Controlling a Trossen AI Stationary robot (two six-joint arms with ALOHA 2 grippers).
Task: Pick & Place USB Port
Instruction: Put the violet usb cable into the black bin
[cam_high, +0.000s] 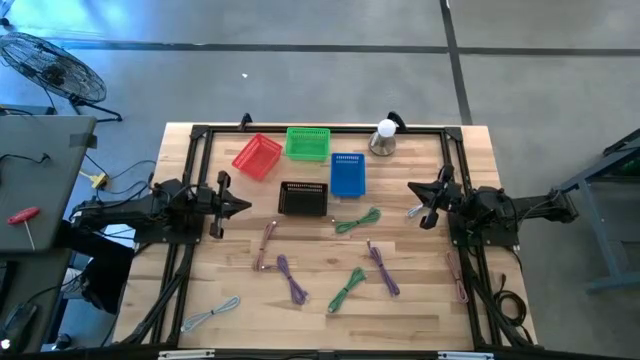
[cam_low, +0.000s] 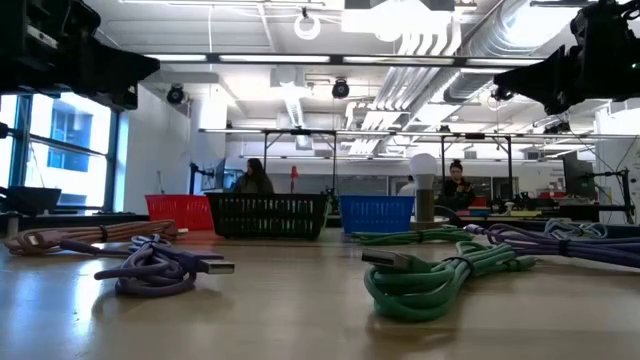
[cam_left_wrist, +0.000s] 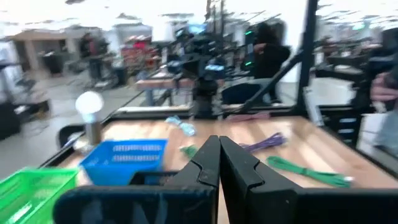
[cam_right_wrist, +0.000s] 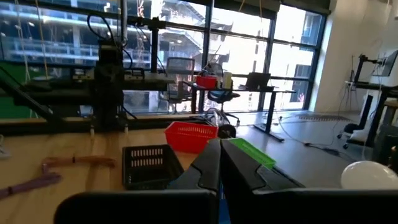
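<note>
Between both arms, mid-worktop (cam_high: 420, 300), lie coiled USB cables: green cable (cam_high: 357, 221) nr the right hand (cam_high: 432, 207), pink cable (cam_high: 266, 243) nr the left hand (cam_high: 222, 205). Both hands closed, empty, raised at worktop edges. Green cable lies toward centre from right hand, long axis roughly left-right; right arm nearer. Black basket (cam_high: 303, 198) just beyond.

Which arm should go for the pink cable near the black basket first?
Left, probably. The pink cable lies on the left half of the table, just below and beside the left end effector. The right end effector would have to cross past the black basket.
</note>
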